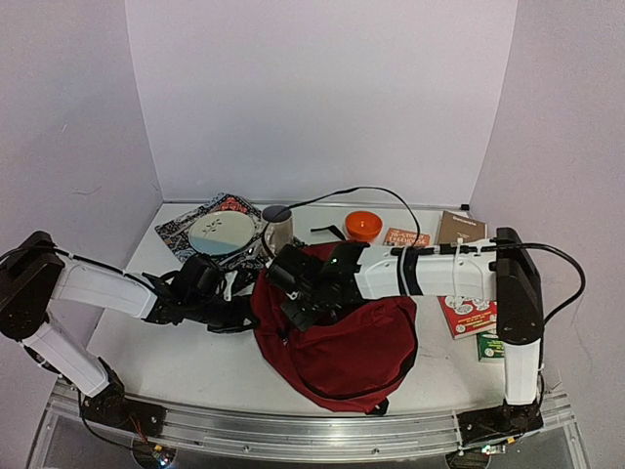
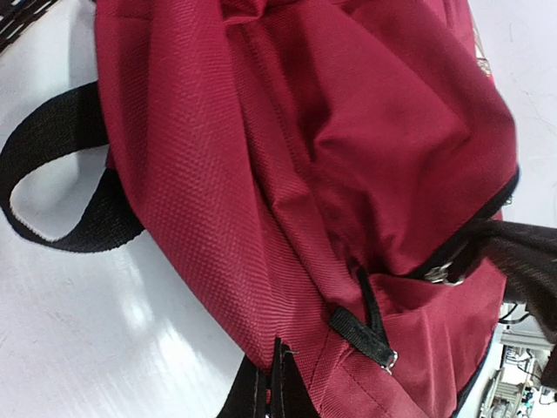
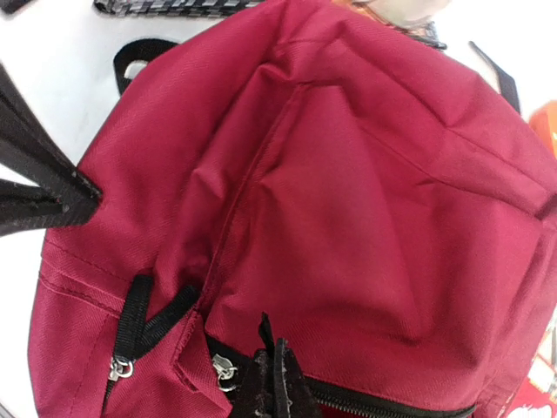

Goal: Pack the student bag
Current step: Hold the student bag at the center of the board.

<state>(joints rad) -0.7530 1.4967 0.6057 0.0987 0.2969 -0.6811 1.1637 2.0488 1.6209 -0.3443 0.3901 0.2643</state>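
1. While slumped on the table (image 1: 176, 357) toward its near edge, the student bag (image 1: 342, 352) is being held from both sides.
2. Its left edge is being pinched by the left pincer (image 2: 271, 370), closed tight on fabric.
3. Its zip line is being clamped by the right pincer (image 3: 271, 370), likewise closed.

We see the student bag (image 2: 287, 174) as matt dark red cloth with a coarse visible weave, its black strap (image 2: 100, 225) as ribbed webbing, its zip pull (image 3: 119, 369) as shiny metal, and the white table (image 2: 96, 331) at lower left as smooth and faintly glossy.
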